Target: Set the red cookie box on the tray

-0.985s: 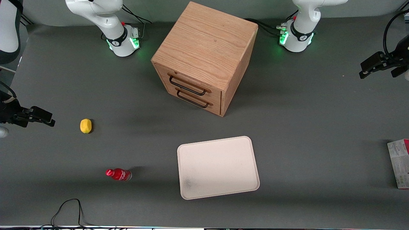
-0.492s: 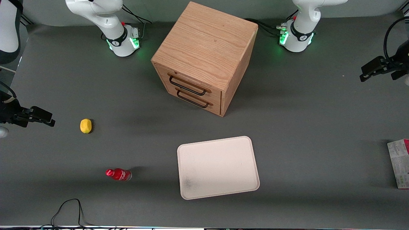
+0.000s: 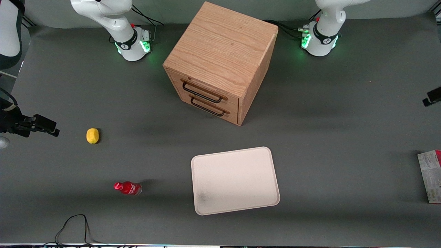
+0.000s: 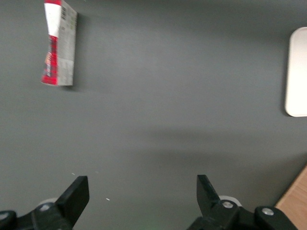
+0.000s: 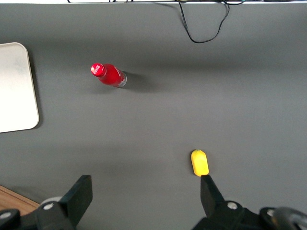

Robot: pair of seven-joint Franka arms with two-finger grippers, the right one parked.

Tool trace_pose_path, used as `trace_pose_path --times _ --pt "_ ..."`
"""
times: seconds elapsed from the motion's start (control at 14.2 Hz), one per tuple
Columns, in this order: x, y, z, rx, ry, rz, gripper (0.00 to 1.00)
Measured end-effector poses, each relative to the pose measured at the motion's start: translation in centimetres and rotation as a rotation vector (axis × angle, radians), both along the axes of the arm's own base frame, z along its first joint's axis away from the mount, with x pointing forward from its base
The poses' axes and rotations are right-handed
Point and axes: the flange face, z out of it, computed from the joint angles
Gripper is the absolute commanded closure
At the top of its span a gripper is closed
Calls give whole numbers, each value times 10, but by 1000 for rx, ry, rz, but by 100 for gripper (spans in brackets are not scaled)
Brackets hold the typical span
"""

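The red cookie box (image 3: 430, 175) lies flat on the grey mat at the working arm's end of the table, cut off by the front view's edge. The left wrist view shows its red plaid side and pale printed face (image 4: 58, 43). The pale tray (image 3: 234, 181) sits in front of the drawer cabinet, nearer the front camera, with nothing on it; one corner of the tray (image 4: 298, 72) shows in the wrist view. My gripper (image 4: 142, 191) hangs open over bare mat, farther from the front camera than the box, with nothing between its fingers. Only a dark tip of the gripper (image 3: 432, 97) shows in the front view.
A wooden two-drawer cabinet (image 3: 220, 62) stands mid-table. Toward the parked arm's end lie a yellow lemon (image 3: 92, 135) and a small red bottle (image 3: 127, 188). A black cable (image 3: 74, 227) loops at the table edge nearest the camera.
My gripper has moved nearer the front camera and outward toward the working arm's end, sliding almost out of the front view. Box, tray and other objects have not moved.
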Motion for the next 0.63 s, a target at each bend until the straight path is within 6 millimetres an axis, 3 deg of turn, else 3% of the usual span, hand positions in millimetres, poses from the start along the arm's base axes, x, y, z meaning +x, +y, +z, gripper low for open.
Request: trace_pose_path --times 0.28,0.63 --pt "26 88 -24 -6 -17 -40 0" --pt "39 182 -45 4 -51 -80 0"
